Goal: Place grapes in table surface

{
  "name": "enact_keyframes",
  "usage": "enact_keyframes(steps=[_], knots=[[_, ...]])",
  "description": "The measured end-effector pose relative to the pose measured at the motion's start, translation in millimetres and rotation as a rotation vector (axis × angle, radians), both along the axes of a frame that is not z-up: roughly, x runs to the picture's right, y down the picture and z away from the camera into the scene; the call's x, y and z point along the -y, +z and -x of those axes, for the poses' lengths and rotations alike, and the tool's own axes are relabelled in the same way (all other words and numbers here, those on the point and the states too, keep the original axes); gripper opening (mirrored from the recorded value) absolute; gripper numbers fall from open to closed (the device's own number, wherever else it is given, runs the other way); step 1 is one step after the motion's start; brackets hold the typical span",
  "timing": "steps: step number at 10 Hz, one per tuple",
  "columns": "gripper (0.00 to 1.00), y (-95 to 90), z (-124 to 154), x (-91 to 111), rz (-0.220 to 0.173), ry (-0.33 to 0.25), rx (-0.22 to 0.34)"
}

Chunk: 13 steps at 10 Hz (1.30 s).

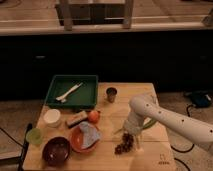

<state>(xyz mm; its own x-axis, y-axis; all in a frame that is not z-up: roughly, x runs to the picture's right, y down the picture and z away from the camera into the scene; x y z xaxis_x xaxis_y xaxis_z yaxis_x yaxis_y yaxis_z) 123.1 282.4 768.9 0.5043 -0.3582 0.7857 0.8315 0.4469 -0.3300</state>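
The grapes (124, 144), a small dark lumpy bunch, lie on the light wooden table surface (150, 150) near its front edge, left of the small dark logo mark (161, 161). My gripper (130, 134) hangs from the white arm (165, 117) that reaches in from the right. It is directly over the grapes, at their upper right, very close to or touching them.
A green tray (56, 100) with a white utensil (69, 92) is at the back left. A small dark cup (111, 94) stands beside it. An orange fruit (93, 116), orange plate with blue cloth (85, 137), dark bowl (56, 150), white cup (51, 117) and green cup (34, 136) fill the left.
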Motion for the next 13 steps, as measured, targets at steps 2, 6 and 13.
enact_keyframes(steps=[2,6,13], knots=[[0.80,0.1,-0.3,0.5,0.004,0.004,0.001],[0.80,0.3,-2.3,1.0,0.009,0.006,-0.002],[0.80,0.7,-3.3,1.5,0.013,0.003,-0.004]])
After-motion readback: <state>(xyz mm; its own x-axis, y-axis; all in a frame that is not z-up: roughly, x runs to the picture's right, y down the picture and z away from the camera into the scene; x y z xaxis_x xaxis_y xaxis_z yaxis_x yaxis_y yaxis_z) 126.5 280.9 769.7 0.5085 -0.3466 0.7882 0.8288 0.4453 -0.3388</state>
